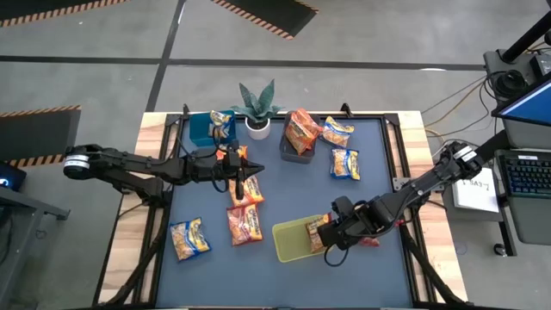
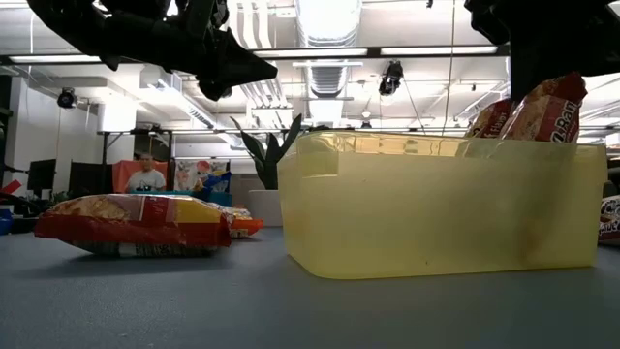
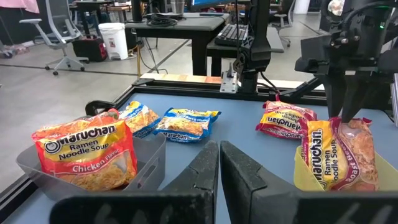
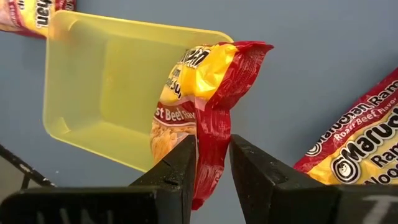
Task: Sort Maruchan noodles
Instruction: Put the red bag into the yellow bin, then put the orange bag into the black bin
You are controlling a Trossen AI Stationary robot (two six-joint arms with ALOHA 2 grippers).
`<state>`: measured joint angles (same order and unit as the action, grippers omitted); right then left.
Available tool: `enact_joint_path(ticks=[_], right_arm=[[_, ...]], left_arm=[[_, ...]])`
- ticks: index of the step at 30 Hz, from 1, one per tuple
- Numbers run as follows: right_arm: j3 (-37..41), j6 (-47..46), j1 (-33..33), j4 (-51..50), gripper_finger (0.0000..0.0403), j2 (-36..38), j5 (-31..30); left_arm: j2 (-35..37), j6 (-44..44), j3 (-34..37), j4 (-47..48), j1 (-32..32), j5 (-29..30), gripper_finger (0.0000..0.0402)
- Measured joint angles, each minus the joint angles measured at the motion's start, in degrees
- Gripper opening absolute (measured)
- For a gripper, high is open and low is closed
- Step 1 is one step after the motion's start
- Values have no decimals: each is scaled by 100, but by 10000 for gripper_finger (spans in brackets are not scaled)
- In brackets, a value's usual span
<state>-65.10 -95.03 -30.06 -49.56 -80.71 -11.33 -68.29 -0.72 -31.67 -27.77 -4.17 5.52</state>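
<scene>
My right pincer [image 4: 212,163] is clamped on a red roast beef packet [image 4: 199,106] over the yellow bin [image 4: 99,81]; my left pincer [image 3: 219,163] hovers, fingers together.

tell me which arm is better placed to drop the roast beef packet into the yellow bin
Right. The right gripper already pinches the red roast beef packet by its edge, hanging over the rim of the yellow bin. The left gripper is shut and empty, up over the middle packets, away from that bin.
</scene>
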Motion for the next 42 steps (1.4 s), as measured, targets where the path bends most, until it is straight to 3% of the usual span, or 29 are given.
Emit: enact_joint_path(ticks=[11,19,25,34,42], right_arm=[[-7,-177,9,-243,86,515,-66],[-9,412,109,-320,86,909,-355],[-9,1797,162,-315,85,1089,-1050],[65,3548,162,70,68,1102,-1878],[300,4754,449,1043,68,1102,-2017]], left_arm=[[0,-1,1,30,0,0,0],[0,-1,1,94,-1,0,0],[1,-280,-4,202,1,0,0],[4,-1695,-34,1080,207,9,0],[4,-2303,-34,2175,679,-28,0]])
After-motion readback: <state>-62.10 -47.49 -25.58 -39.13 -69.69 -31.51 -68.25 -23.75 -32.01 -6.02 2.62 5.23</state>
